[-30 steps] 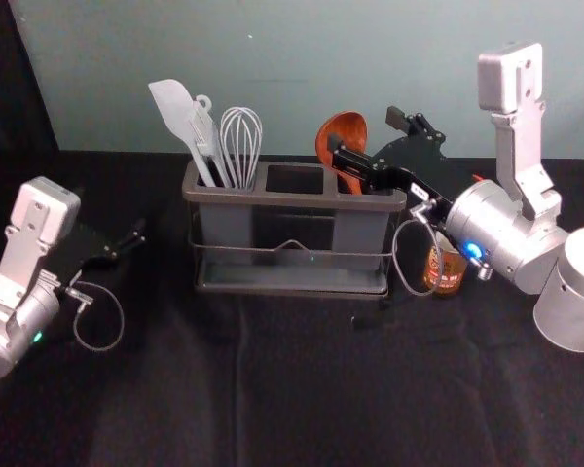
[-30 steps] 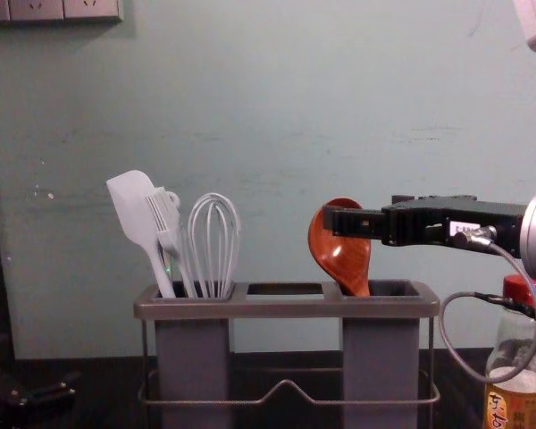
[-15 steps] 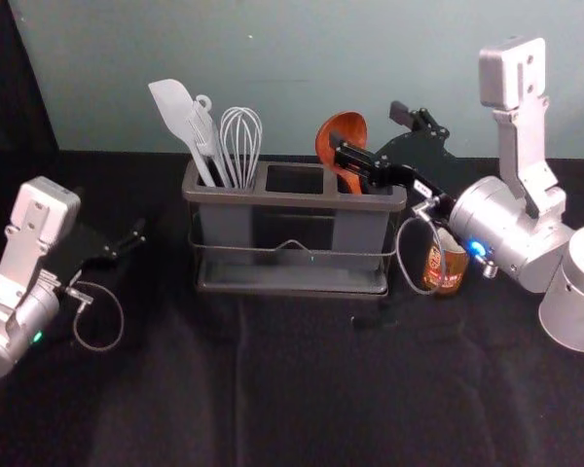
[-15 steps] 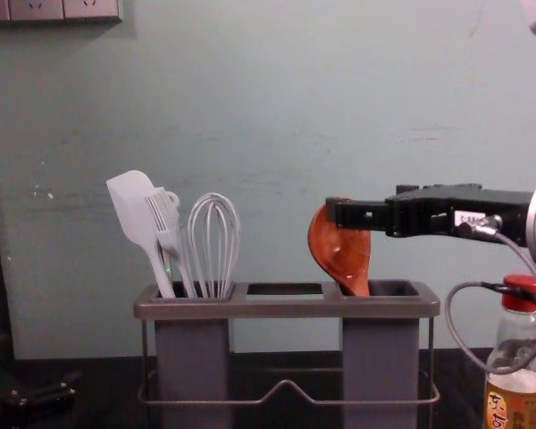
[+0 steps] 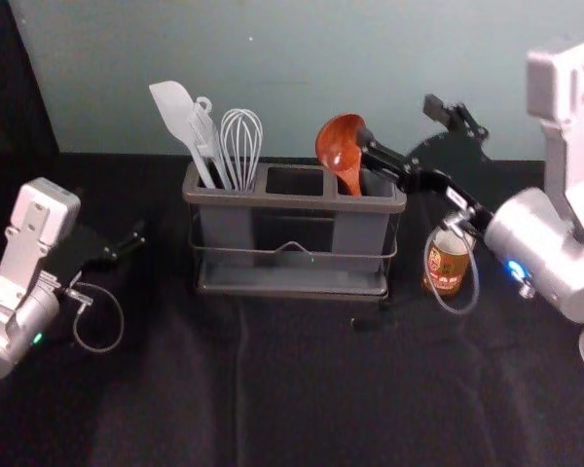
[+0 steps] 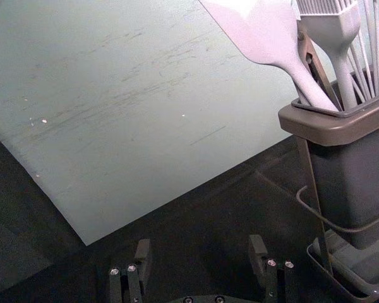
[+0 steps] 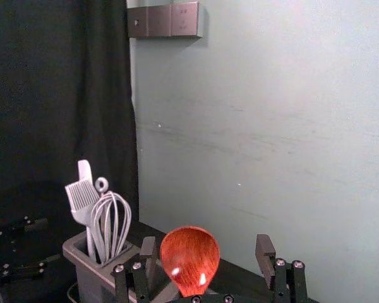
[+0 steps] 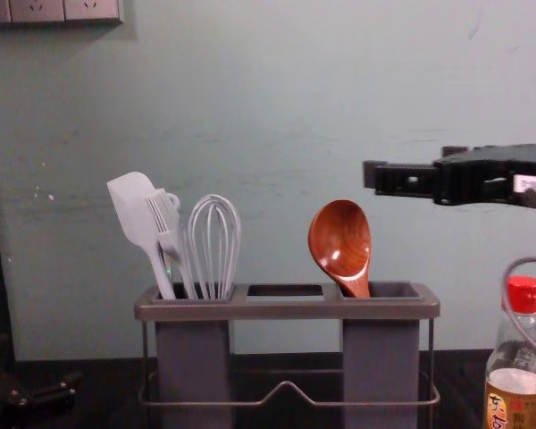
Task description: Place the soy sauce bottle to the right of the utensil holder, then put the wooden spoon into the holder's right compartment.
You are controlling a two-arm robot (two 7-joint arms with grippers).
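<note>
The wooden spoon (image 8: 341,237) is red-brown with thin, darker streaks. The utensil holder (image 8: 286,310) is grey, with a brownish-grey rim. The spatula (image 8: 134,207), brush (image 8: 163,219) and whisk (image 5: 241,146) are very light grey. The soy sauce bottle (image 8: 516,355) has a bright red cap (image 8: 524,295) and a yellow-orange label (image 8: 521,411) with dark writing. The tablecloth (image 5: 311,389) is black. The wall (image 8: 250,107) is grey-green with dark scratchy marks and white specks.
</note>
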